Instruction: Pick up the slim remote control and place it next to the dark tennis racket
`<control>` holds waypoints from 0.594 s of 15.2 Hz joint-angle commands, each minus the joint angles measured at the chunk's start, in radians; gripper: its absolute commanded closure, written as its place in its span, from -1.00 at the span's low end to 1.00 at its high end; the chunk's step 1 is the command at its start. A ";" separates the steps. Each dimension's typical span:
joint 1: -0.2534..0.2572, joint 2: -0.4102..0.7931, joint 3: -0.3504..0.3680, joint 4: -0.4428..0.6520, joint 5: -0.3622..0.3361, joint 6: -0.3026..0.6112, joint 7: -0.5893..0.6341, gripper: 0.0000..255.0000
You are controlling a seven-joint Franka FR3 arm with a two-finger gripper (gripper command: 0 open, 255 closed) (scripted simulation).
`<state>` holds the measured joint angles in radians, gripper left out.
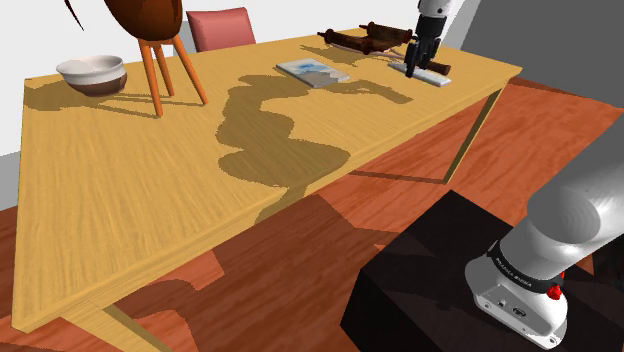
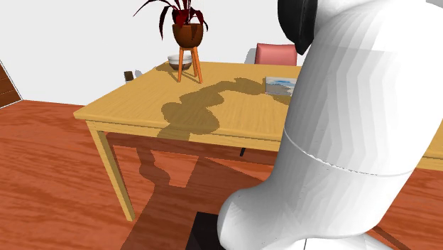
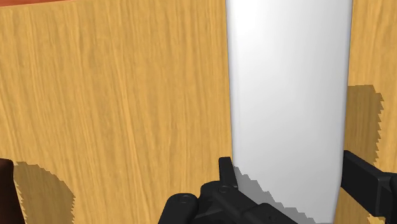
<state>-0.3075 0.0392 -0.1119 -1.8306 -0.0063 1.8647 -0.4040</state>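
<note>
Wrist view shows the gripper (image 3: 286, 175) low over the table (image 3: 127, 95), black fingers (image 3: 366, 181) pressed against both long sides of the white remote (image 3: 289, 83), which lies flat near a corner, apparently gripped crosswise for lifting toward the racket (image 1: 365, 38).

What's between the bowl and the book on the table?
The plant stand's orange legs stand between the bowl and the book, as the shoulder view shows.

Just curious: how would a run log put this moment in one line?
stage: pickup | gripper: low over white remote | remote: flat on table
</note>
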 commanded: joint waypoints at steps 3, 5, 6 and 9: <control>0.000 0.007 0.000 -0.045 0.001 0.053 0.000 1.00; 0.000 0.012 0.000 -0.066 0.001 0.079 0.000 1.00; 0.000 0.015 0.000 -0.076 0.002 0.092 0.000 1.00; 0.000 0.021 0.000 -0.095 0.002 0.117 0.000 1.00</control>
<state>-0.3079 0.0585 -0.1121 -1.9223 -0.0042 1.9756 -0.4047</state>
